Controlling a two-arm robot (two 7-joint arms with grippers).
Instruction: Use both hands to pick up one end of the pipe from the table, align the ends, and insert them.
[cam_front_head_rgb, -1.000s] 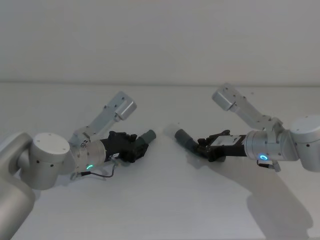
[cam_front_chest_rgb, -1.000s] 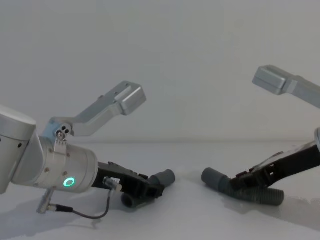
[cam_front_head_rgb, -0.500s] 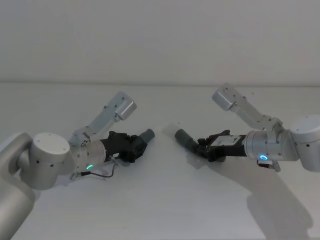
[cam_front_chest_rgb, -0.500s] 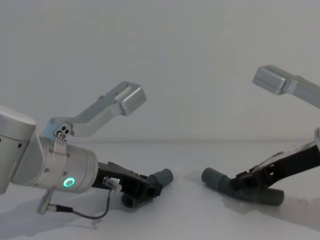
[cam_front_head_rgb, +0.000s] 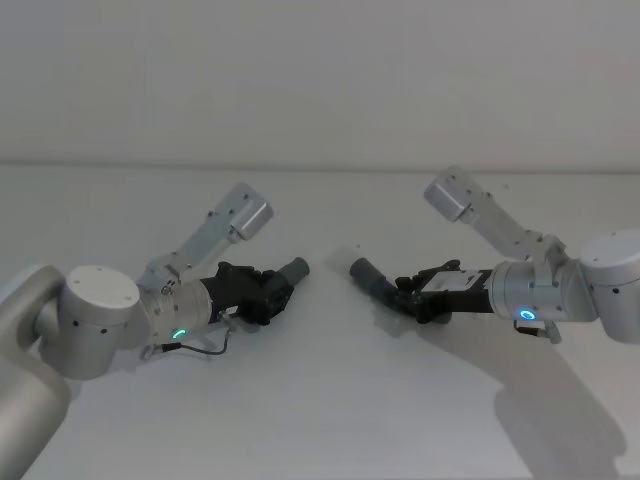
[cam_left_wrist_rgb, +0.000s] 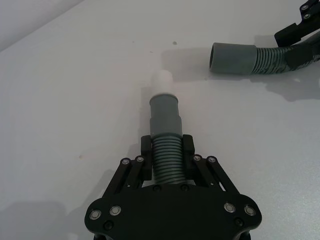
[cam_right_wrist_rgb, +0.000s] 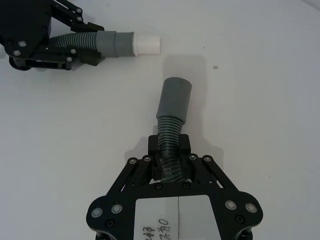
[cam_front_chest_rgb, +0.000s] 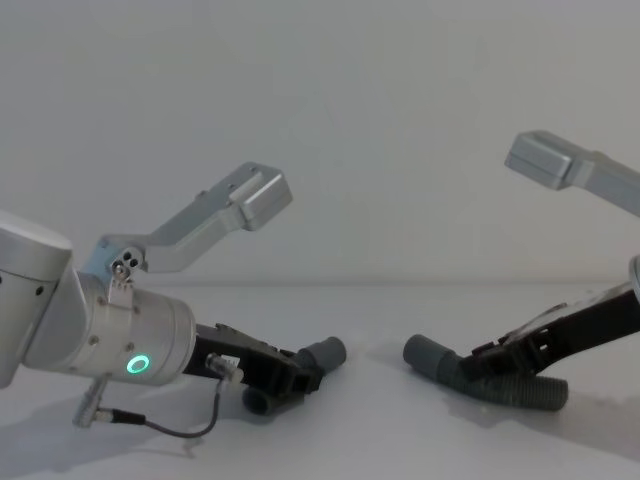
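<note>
White table (cam_front_head_rgb: 320, 420): ribbed pipe sections (cam_left_wrist_rgb: 167, 159) clamped between fingers (cam_left_wrist_rgb: 145, 150).

We see soft, even light from above — the white table (cam_front_head_rgb: 320, 430) is bright, without glare. Pale, soft-edged shadows lie beneath the left arm (cam_front_head_rgb: 100, 320) and, wider, the right arm (cam_front_head_rgb: 610, 285) — a ring light (cam_front_chest_rgb: 138, 365) glows green.
</note>
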